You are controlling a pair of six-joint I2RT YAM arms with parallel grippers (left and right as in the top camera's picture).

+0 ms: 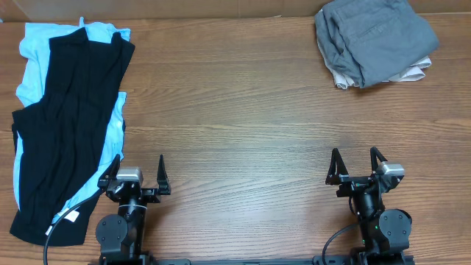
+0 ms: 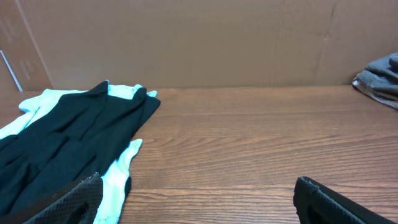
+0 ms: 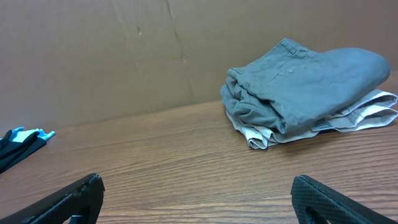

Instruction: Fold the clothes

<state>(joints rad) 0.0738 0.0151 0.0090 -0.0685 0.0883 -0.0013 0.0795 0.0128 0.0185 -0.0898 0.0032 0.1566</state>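
Observation:
A black garment (image 1: 66,125) lies spread over a light blue garment (image 1: 33,55) along the table's left side; both show in the left wrist view (image 2: 68,134). A folded grey garment (image 1: 374,37) sits on a pale one at the back right, also in the right wrist view (image 3: 305,84). My left gripper (image 1: 138,173) is open and empty at the front left, just right of the black garment's lower edge. My right gripper (image 1: 357,165) is open and empty at the front right, far from the grey pile.
A brown cardboard wall (image 2: 199,37) stands along the table's far edge. A black cable (image 1: 62,221) runs over the black garment near the left arm's base. Bare wooden tabletop (image 1: 243,125) stretches between the two clothes piles.

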